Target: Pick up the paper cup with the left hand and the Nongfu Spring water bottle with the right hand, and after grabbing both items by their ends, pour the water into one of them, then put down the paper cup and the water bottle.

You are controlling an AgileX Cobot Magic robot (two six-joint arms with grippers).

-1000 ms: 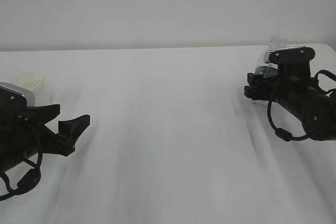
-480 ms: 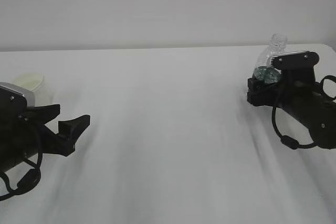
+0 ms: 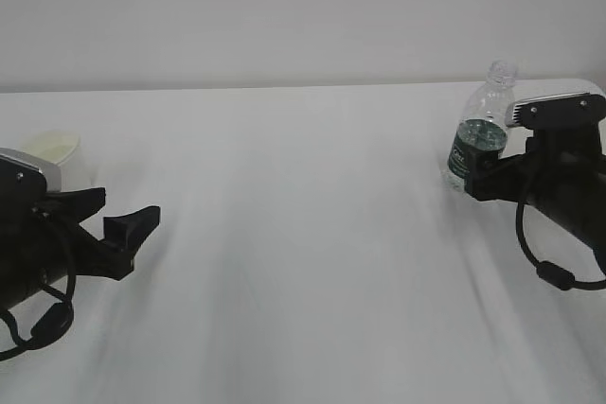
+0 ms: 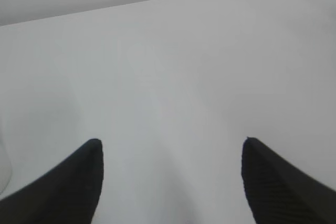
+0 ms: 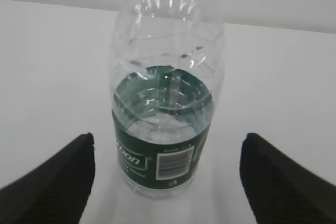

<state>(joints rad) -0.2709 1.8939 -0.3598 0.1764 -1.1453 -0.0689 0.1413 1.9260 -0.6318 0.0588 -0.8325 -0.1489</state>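
Water bottle (image 5: 164, 103) stands upright, clear of the spread right claw (image 5: 168, 177).

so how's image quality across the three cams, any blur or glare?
Exterior view: soft, low contrast, white table nearly washed out, paper cup barely separates from it. Left wrist view: flat, featureless, tool tips dark and soft. Right wrist view: sharpest, water bottle label readable, small highlights on the plastic.

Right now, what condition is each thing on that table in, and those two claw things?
Nongfu Spring water bottle: upright on the table, uncapped, partly filled, held by nothing.
Paper cup: standing at the far left, partly hidden behind the left arm.
Left gripper: open, empty.
Right gripper: open, fingers either side of the bottle, not touching.
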